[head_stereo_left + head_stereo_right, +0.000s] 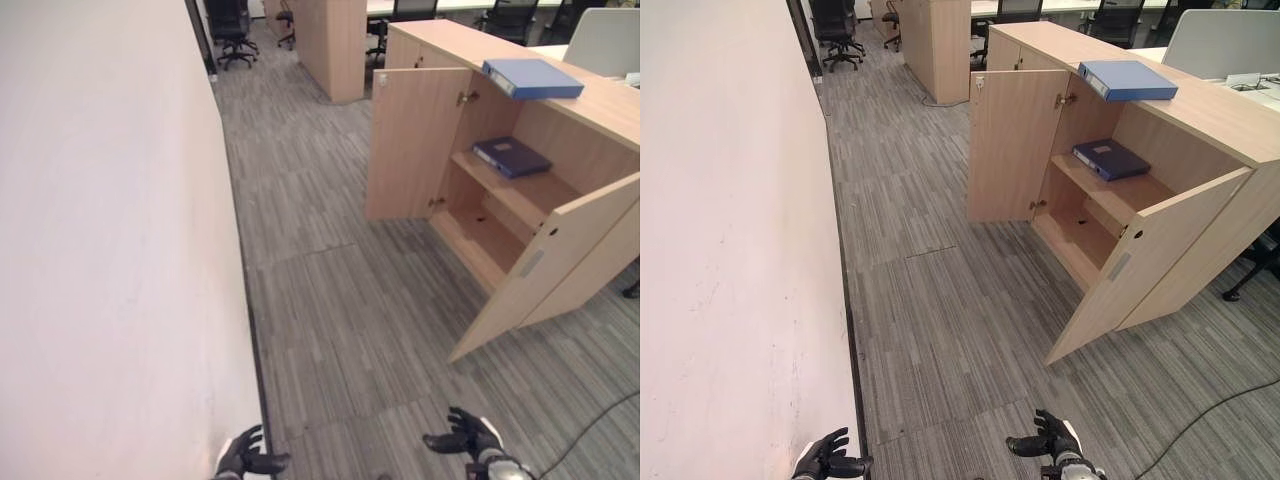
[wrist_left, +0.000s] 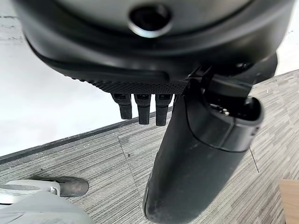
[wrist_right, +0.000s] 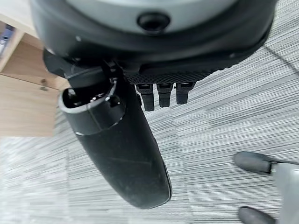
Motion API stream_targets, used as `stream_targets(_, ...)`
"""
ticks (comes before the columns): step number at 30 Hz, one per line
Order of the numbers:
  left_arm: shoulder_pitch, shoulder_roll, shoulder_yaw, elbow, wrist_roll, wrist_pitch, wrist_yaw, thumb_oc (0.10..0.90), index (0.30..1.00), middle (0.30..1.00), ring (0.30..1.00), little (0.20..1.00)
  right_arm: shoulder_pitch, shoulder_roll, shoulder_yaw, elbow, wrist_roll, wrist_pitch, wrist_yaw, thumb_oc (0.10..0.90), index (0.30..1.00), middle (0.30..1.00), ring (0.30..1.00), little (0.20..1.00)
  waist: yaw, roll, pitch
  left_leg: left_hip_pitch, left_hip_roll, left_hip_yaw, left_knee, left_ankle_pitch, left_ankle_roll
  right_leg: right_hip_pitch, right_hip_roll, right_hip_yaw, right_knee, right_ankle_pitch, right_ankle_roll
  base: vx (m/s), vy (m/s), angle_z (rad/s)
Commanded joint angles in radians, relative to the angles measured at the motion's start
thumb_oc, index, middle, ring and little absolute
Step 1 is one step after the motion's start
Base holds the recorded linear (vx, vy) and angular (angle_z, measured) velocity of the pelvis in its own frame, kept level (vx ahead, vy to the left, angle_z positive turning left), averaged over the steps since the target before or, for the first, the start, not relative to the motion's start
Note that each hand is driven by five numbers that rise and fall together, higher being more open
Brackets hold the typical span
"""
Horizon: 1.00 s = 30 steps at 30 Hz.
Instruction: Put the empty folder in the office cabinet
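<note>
A light blue folder (image 1: 532, 78) lies flat on top of the wooden office cabinet (image 1: 610, 105), at the far right. Both cabinet doors stand open, and a darker blue folder (image 1: 511, 156) rests on the upper shelf inside. My left hand (image 1: 243, 456) hangs low at the bottom edge beside the white wall, with relaxed fingers and nothing in it. Low at the bottom right over the carpet, my right hand (image 1: 468, 438) is also open and empty. Both hands are far from the cabinet.
A long white wall (image 1: 110, 240) runs along the left. The near cabinet door (image 1: 545, 262) swings out over the grey carpet. Office chairs (image 1: 231, 30) and another wooden unit (image 1: 332, 45) stand at the back. My own feet (image 3: 256, 162) show close to my right hand.
</note>
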Motion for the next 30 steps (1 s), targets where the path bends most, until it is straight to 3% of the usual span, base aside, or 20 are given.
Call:
stream_targets(1,-0.066,0.068,-0.006,0.014,-0.009,-0.061,-0.008,0.8,0.9,0.9,0.9,0.9,-0.038,-0.057,0.027,-0.029,-0.008,-0.038,0.008,0.8,0.9,0.9,0.9,0.9,0.009,-0.029,-0.029,-0.045,0.062,-0.098,-0.012,-0.025,-0.079,0.037,-0.073,0.035,0.031,-0.084,0.096,0.0,0.0,0.0)
stream_targets(30,-0.091,0.062,-0.022,0.041,-0.003,-0.053,-0.001,0.8,0.9,0.9,0.9,0.9,-0.046,-0.06,0.016,0.016,0.013,-0.029,0.001,0.8,0.9,0.9,0.9,0.9,-0.005,-0.021,-0.005,-0.065,0.072,-0.128,-0.002,-0.024,-0.096,0.034,-0.044,0.034,0.023,-0.102,0.075,0.01,-0.017,0.01)
